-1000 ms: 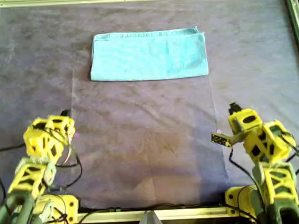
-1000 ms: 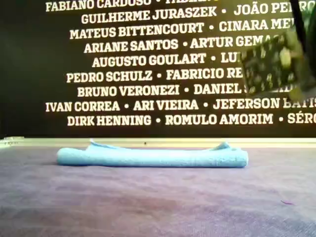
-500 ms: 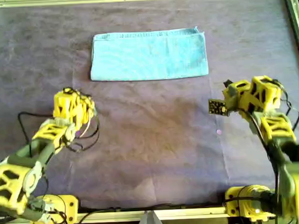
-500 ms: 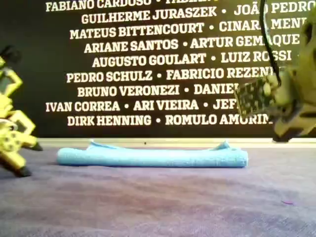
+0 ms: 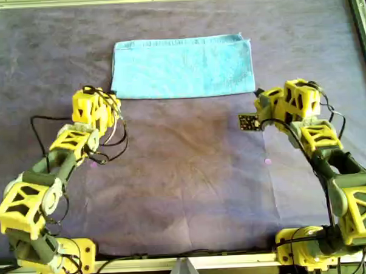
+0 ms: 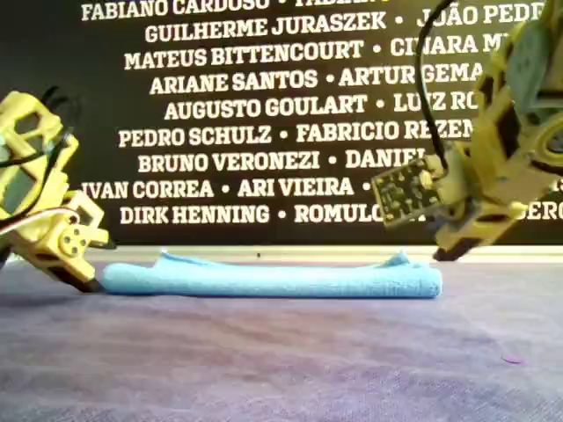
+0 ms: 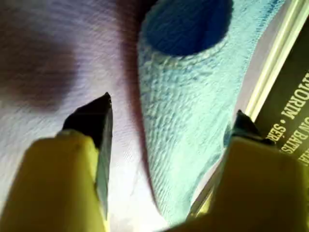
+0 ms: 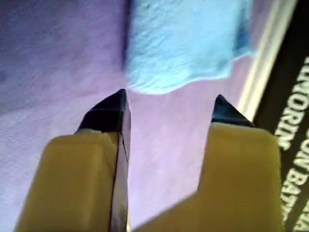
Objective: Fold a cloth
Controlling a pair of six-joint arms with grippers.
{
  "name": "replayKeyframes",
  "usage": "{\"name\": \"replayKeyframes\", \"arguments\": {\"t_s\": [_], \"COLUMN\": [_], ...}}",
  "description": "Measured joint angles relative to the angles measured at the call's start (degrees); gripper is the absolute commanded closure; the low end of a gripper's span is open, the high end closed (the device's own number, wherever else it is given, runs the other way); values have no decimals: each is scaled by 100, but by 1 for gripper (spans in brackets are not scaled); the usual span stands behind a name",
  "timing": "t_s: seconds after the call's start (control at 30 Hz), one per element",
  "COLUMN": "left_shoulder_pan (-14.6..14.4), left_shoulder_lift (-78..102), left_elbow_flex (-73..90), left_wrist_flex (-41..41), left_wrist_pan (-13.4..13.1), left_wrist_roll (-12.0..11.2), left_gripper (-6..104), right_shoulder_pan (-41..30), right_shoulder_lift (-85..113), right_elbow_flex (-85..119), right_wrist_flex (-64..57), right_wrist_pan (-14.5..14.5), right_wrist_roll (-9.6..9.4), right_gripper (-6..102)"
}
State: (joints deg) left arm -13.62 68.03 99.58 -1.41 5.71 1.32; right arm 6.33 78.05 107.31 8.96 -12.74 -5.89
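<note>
Cloth (image 5: pixel 182 68) lay half-folded; left gripper (image 7: pixel 169 118), right gripper (image 8: pixel 169 108) gaped empty at near corners; best pinch both layers evenly

Uneven lighting throughout; both wrist views are blurred close up, and the exterior view's near mat (image 6: pixel 281 369) is soft-focused.

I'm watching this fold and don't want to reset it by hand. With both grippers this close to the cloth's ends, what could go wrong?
1. The cloth is already doubled; the open left gripper straddling its end might pinch only one layer, so the fold opens.
2. The open right gripper hangs short of the corner and could close on the purple mat instead.
3. Uneven grips could skew the next fold.
</note>
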Motion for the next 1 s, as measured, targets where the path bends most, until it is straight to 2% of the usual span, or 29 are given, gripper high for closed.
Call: {"name": "replayKeyframes", "arguments": {"t_s": [0.17, 0.3, 0.6, 1.0], "left_shoulder_pan": [0, 0, 0, 0], "left_shoulder_lift": [-369, -545, -703, -703], "left_elbow_flex": [-369, -536, -817, -835], "left_wrist_flex": [0, 0, 0, 0], "left_wrist_pan": [0, 0, 0, 0], "left_wrist_roll": [0, 0, 0, 0], "left_gripper": [10, 10, 10, 10], "right_shoulder_pan": [-62, -44, -44, 35], "right_shoulder_lift": [-114, -598, -1986, -2883], "right_elbow_flex": [-53, -220, -2575, -4113], "right_wrist_flex": [44, 606, 2092, 2426], "right_wrist_pan": [0, 0, 0, 0], "right_wrist_roll": [0, 0, 0, 0], "right_gripper": [26, 26, 26, 27]}}
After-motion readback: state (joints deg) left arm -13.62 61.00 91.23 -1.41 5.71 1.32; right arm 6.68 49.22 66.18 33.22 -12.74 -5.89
